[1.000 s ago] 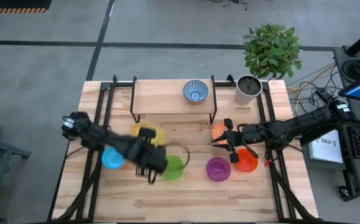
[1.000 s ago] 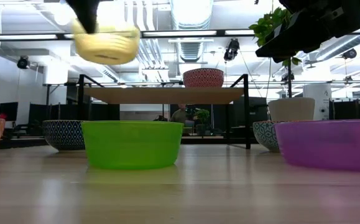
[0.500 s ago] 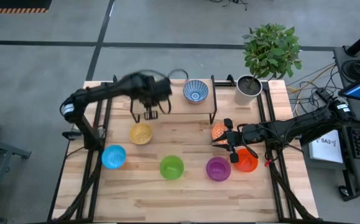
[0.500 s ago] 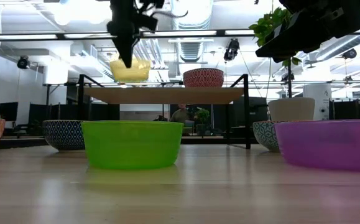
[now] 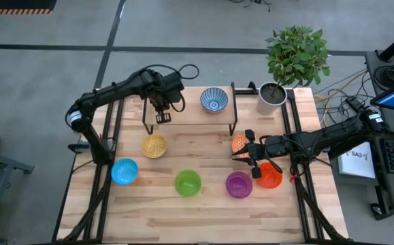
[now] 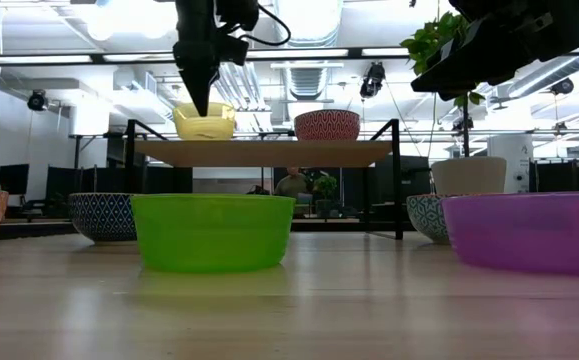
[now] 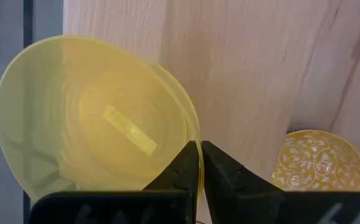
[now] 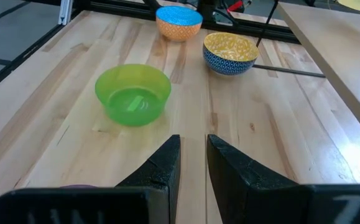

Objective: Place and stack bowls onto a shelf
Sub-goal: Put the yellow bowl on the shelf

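My left gripper (image 5: 162,116) is over the left part of the shelf (image 5: 191,109), shut on the plain yellow bowl (image 7: 92,118). In the low view this bowl (image 6: 204,122) stands upright at the shelf's top board (image 6: 264,152); in the high view the arm hides it. The blue-and-white bowl (image 5: 214,99) stands on the shelf's right part. On the table stand the gold-speckled (image 5: 154,145), light blue (image 5: 124,171), green (image 5: 188,183), purple (image 5: 239,184), orange-red (image 5: 273,175) and orange patterned (image 5: 238,143) bowls. My right gripper (image 5: 252,154) waits nearly shut among the last three. My left gripper pinches the yellow bowl's rim (image 7: 193,138), one finger (image 7: 183,167) inside the bowl and the other (image 7: 223,177) outside. The fingers come from above, pointing down. The bowl is upright, with its base (image 6: 204,137) at the shelf board; whether it rests there I cannot tell.
A grey plant pot (image 5: 271,97) with a leafy plant stands at the table's far right corner, beside the shelf's right legs. The shelf has bare board between the two bowls. Black frame rails run along the table's left and right edges.
My left gripper has carried the yellow bowl from above the green bowl toward the table's far edge, over the shelf's left part, and slightly up. It has stayed shut on the rim. The right arm has kept still.
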